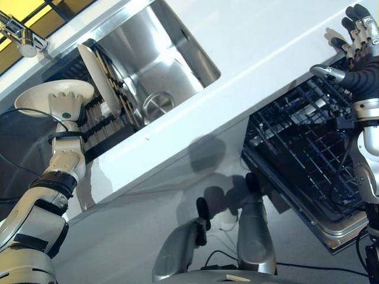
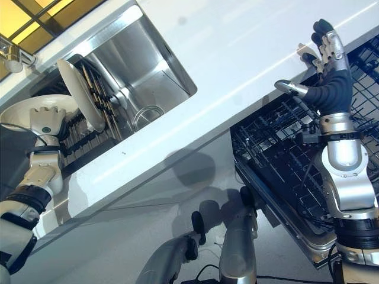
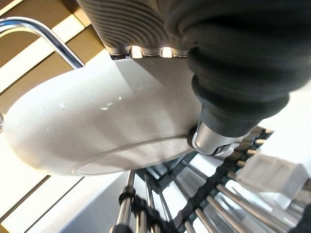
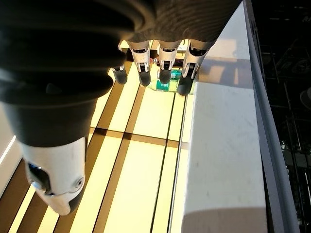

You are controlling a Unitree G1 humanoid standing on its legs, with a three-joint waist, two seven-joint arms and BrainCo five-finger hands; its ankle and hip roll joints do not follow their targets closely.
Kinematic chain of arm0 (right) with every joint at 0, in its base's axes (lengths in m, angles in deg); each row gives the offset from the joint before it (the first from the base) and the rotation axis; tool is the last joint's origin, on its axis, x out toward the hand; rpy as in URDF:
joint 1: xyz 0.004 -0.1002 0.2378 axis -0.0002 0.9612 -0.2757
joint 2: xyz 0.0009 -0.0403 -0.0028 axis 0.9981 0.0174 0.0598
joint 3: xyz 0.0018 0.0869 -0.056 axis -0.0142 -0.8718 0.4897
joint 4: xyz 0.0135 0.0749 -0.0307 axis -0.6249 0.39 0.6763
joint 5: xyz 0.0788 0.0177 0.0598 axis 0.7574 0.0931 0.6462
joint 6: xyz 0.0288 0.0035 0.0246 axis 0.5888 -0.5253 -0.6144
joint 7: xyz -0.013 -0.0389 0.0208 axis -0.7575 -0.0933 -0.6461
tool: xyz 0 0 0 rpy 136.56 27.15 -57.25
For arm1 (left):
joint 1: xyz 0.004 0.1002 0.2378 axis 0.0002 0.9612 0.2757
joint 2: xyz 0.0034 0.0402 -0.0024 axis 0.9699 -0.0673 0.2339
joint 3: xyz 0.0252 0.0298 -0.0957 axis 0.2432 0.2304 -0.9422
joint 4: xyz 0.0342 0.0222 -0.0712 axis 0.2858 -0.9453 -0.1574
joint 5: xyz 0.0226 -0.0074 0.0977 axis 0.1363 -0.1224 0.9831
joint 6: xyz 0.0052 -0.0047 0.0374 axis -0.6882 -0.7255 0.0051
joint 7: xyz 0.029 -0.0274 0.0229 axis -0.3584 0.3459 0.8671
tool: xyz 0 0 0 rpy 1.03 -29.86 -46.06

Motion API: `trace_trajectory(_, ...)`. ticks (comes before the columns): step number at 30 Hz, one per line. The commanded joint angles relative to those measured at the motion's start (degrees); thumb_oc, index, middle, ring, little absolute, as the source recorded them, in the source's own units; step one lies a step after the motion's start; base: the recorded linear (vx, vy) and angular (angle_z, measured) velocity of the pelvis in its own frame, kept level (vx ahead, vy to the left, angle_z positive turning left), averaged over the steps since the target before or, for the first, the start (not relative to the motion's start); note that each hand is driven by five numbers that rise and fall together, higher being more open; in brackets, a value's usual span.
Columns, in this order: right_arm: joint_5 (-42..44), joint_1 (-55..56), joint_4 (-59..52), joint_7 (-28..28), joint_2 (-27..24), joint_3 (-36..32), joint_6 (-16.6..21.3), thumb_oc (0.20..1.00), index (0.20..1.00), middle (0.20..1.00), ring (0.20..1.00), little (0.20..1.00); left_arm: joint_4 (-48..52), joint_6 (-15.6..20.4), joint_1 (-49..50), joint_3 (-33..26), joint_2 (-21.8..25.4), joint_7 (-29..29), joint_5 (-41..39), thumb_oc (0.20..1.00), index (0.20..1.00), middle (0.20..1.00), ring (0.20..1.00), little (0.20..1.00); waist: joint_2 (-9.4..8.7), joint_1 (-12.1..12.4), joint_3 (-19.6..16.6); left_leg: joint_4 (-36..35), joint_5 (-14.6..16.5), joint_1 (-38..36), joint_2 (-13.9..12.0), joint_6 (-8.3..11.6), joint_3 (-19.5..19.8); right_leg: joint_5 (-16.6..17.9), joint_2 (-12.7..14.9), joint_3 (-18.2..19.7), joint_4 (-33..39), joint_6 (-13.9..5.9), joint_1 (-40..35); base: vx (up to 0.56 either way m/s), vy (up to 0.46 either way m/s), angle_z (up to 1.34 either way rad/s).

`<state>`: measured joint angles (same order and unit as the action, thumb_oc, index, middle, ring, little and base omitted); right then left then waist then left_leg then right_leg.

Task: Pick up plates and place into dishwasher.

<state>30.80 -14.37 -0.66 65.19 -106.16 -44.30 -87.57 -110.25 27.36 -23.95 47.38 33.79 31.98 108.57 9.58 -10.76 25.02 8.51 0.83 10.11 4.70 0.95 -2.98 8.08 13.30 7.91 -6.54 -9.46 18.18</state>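
The left hand [image 1: 65, 109] is gripping a smooth round white plate [image 1: 53, 94] over the black wire rack [image 1: 100, 127] in the middle of the steel sink. The right hand [image 2: 328, 65] is hovering with fingers spread above the dishwasher's dark wire basket [image 1: 302, 142].

A white countertop [image 1: 278, 53] runs across the scene, with a steel sink [image 1: 155, 56] set into it. A round drain [image 1: 157, 105] sits in the sink's floor. A dark rack [image 1: 100, 121] with upright prongs stands in the middle of the sink. A chrome tap [image 1: 22, 36] curves over the countertop beyond the rack. Behind the tap is a window [image 1: 35, 12] with dark bars and a yellow glow.
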Motion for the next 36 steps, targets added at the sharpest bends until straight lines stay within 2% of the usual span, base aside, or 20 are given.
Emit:
trace_trajectory(1, 1.99, 6.00, 3.34, 3.05, -0.78, -0.26, -4.15, 1.000, 1.000, 1.000, 1.000, 1.000, 1.44, -0.24, 4.27, -4.85, -0.32, 6.03, -2.96, 0.200, 0.200, 0.200, 0.200, 0.200, 0.57, 0.93, 1.26, 0.62, -2.49, 0.87, 1.76, 1.68, -0.20, -0.66, 0.76, -0.97, -3.82, 0.39, 0.69, 0.01, -0.030, 0.07)
trace_trajectory(4, 2.34, 8.24, 3.06, 4.49, -0.53, -1.44, -3.25, 1.000, 1.000, 1.000, 1.000, 1.000, 3.80, 1.38, 6.13, -7.04, 0.83, 8.87, -4.41, 0.200, 0.200, 0.200, 0.200, 0.200, 0.89, 1.42, -0.48, -0.40, -2.36, -1.12, 1.88, 1.70, 0.34, -1.33, 1.28, -2.11, -3.22, 0.49, -1.59, 0.02, -0.018, 0.08)
trace_trajectory(6, 2.92, 9.85, 2.65, 5.51, -0.64, -2.38, -3.05, 1.000, 1.000, 1.000, 1.000, 1.000, 5.85, 3.87, 7.71, -8.89, 1.64, 10.53, -7.02, 0.200, 0.200, 0.200, 0.200, 0.200, 1.15, 1.83, -1.86, -1.16, -2.17, -2.74, 1.95, 1.69, 0.77, -1.92, 1.58, -2.94, -2.80, 0.57, -3.39, 0.02, -0.006, 0.02)
trace_trajectory(12, 4.54, 14.86, 0.69, 9.36, -0.38, -5.93, -3.49, 1.000, 1.000, 1.000, 1.000, 1.000, 13.14, 6.90, 13.86, -14.67, 3.67, 11.37, -12.27, 0.200, 0.200, 0.200, 0.200, 0.200, 1.31, 3.18, -6.23, -3.88, -1.61, -7.78, 1.66, 1.63, 2.27, -3.74, 2.20, -5.63, -1.21, 0.97, -9.16, 0.04, -0.027, 0.13)
trace_trajectory(15, 5.85, 17.20, -0.15, 10.92, -0.22, -7.53, -3.39, 1.000, 1.000, 1.000, 1.000, 1.000, 15.53, 5.09, 17.76, -17.90, 4.66, 10.35, -12.80, 0.200, 0.200, 0.200, 0.200, 0.200, 1.11, 3.88, -8.66, -5.26, -1.30, -10.00, 1.36, 1.61, 2.70, -4.59, 2.20, -6.95, -0.28, 1.08, -11.70, 0.02, -0.045, 0.19)
trace_trajectory(20, 7.72, 19.40, -1.03, 13.26, -0.01, -9.20, -3.74, 1.000, 1.000, 1.000, 1.000, 1.000, 18.45, -1.22, 23.29, -23.05, 7.83, 6.81, -10.31, 0.200, 0.200, 0.200, 0.200, 0.200, 0.78, 5.13, -13.00, -7.51, -1.13, -13.20, 0.11, 1.76, 3.25, -6.15, 1.86, -9.09, 0.45, 1.35, -14.95, 0.02, -0.072, 0.09)
trace_trajectory(21, 8.08, 19.61, -1.18, 13.31, -0.07, -9.37, -3.88, 1.000, 1.000, 1.000, 1.000, 1.000, 18.93, -1.56, 24.08, -23.94, 8.39, 6.53, -10.45, 0.200, 0.200, 0.200, 0.200, 0.200, 0.72, 5.25, -13.53, -7.73, -1.08, -13.57, -0.09, 1.82, 3.33, -6.40, 1.80, -9.41, 0.52, 1.43, -15.37, -0.02, -0.100, 0.17)
trace_trajectory(24, 10.04, 20.24, -1.89, 13.57, -0.41, -10.32, -3.58, 1.000, 1.000, 1.000, 1.000, 1.000, 21.05, -4.01, 27.25, -27.60, 10.29, 7.93, -12.19, 0.200, 0.200, 0.200, 0.200, 0.200, 0.33, 6.21, -15.67, -8.58, -0.92, -14.78, -0.87, 2.01, 3.83, -7.24, 1.36, -10.46, 0.95, 1.72, -16.91, -0.02, -0.120, 0.13)
trace_trajectory(26, 10.64, 19.94, -2.23, 13.82, -0.06, -10.23, -2.92, 1.000, 1.000, 1.000, 1.000, 1.000, 23.23, -3.57, 29.32, -31.01, 10.99, 10.20, -13.38, 0.200, 0.200, 0.200, 0.200, 0.200, -0.09, 7.15, -17.00, -9.10, -0.75, -15.56, -1.46, 2.06, 4.28, -7.73, 1.10, -11.14, 1.37, 1.85, -18.00, -0.06, -0.171, 0.21)
trace_trajectory(29, 11.75, 19.17, -3.06, 13.10, 0.69, -9.70, -1.69, 1.000, 1.000, 1.000, 1.000, 1.000, 28.89, 0.05, 32.29, -35.87, 11.77, 14.00, -14.93, 0.200, 0.200, 0.200, 0.200, 0.200, -1.17, 8.51, -18.78, -9.74, -0.95, -16.07, -2.59, 2.18, 4.85, -7.65, 0.52, -12.10, 2.23, 2.06, -19.20, -0.06, -0.219, 0.11)
trace_trajectory(31, 13.06, 18.07, -3.83, 12.59, 1.14, -9.48, -0.72, 1.000, 1.000, 1.000, 1.000, 1.000, 34.19, 5.78, 33.53, -38.54, 11.46, 14.06, -17.70, 0.200, 0.200, 0.200, 0.200, 0.200, -2.16, 9.64, -19.88, -10.45, -0.96, -16.58, -3.53, 2.29, 5.36, -7.99, 0.06, -12.87, 2.81, 2.16, -20.31, -0.04, -0.261, 0.21)
trace_trajectory(32, 13.27, 17.61, -4.40, 12.63, 1.78, -9.26, 0.71, 1.000, 1.000, 1.000, 1.000, 1.000, 37.43, 11.72, 33.75, -39.41, 10.42, 13.33, -20.11, 0.200, 0.200, 0.200, 0.200, 0.200, -2.61, 10.20, -20.26, -10.85, -0.83, -17.15, -3.92, 2.32, 5.72, -8.50, -0.23, -13.32, 2.95, 2.20, -21.14, -0.05, -0.276, 0.18)
trace_trajectory(35, 11.94, 15.08, -5.82, 11.32, 4.18, -7.54, 2.33, 1.000, 1.000, 1.000, 1.000, 1.000, 46.29, 19.99, 33.12, -39.96, 8.35, 8.56, -22.73, 0.200, 0.200, 0.200, 0.200, 0.200, -4.17, 11.95, -21.58, -11.23, -0.84, -17.27, -4.75, 2.36, 6.67, -8.31, -1.17, -14.17, 3.74, 2.23, -22.16, -0.04, -0.263, 0.20)
trace_trajectory(36, 10.96, 13.61, -6.28, 10.64, 5.32, -6.24, 2.98, 1.000, 1.000, 1.000, 1.000, 1.000, 49.34, 23.96, 32.08, -39.17, 7.25, 5.73, -24.04, 0.200, 0.200, 0.200, 0.200, 0.200, -4.86, 12.77, -22.04, -11.24, -0.72, -17.47, -5.08, 2.34, 7.13, -8.30, -1.58, -14.52, 3.95, 2.29, -22.71, -0.03, -0.285, 0.17)
